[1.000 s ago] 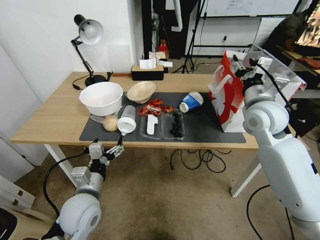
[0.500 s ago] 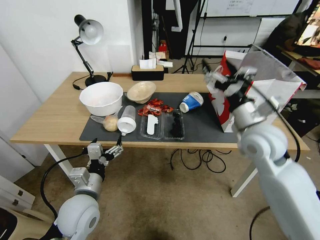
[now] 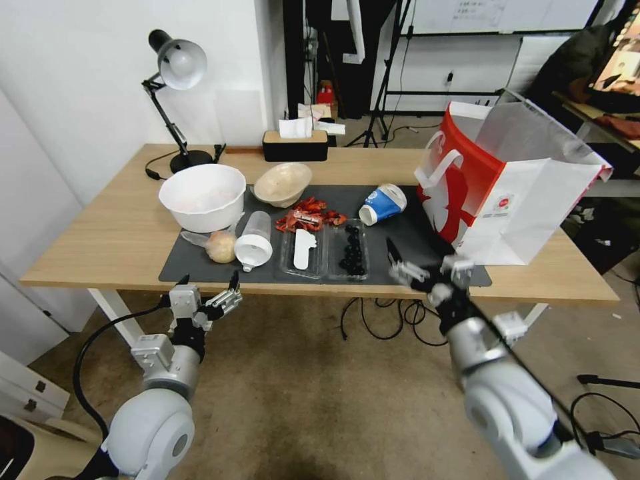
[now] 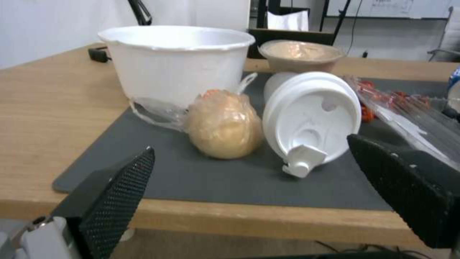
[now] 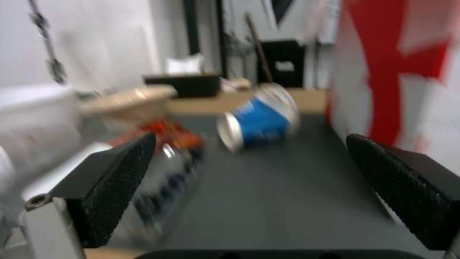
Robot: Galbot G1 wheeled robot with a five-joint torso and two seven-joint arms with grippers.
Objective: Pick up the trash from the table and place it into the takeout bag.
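From the head view, our right gripper (image 3: 427, 270) hung open at the table's (image 3: 120, 233) front edge, the takeout bag (image 3: 507, 193) upright by the right end. Left wrist view: our left gripper (image 4: 268, 194) gaped before the beige lump (image 4: 224, 125). Right wrist view: the blue-and-white paper cup (image 5: 258, 118) lay toppled mid-mat.

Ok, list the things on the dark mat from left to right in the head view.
Beige lump → clear plastic lidded cup → clear tray with a white utensil → tray of dark berries → blue-and-white paper cup → takeout bag.
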